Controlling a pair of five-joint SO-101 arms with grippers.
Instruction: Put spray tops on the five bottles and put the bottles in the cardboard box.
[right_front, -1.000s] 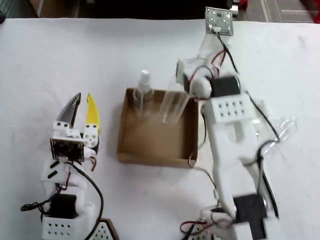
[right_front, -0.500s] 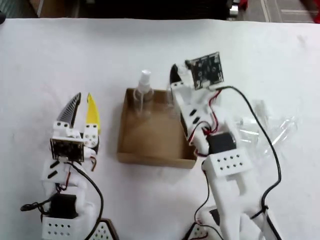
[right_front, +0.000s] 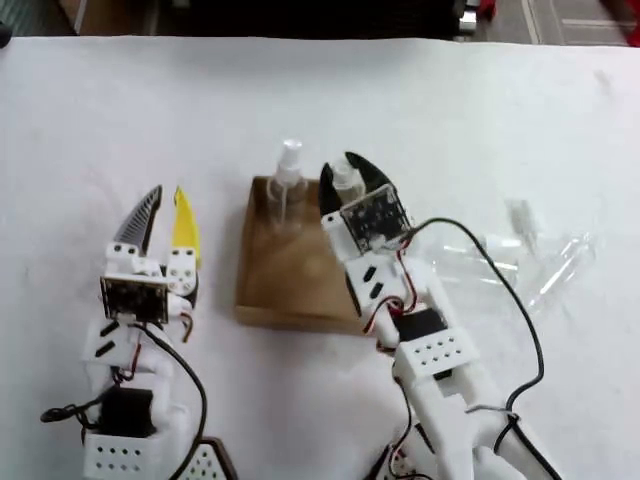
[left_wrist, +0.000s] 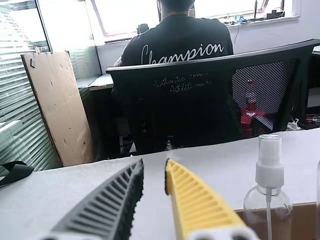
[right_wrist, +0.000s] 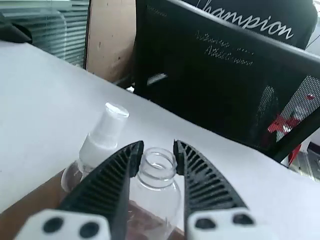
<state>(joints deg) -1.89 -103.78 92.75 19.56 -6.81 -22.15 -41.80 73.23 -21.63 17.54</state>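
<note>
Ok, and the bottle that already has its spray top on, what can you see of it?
The capped bottle is clear, plastic-looking and round-bodied, with a white spray top and a thin dip tube inside. It stands upright in the cardboard box by the far wall, toward the left arm's side. An uncapped bottle stands close beside it; contact is unclear.

A black mesh office chair stands just behind the white worktop. Beside the chair a cardboard sheet leans upright; slatted blinds past it, bright windows behind the chair
</note>
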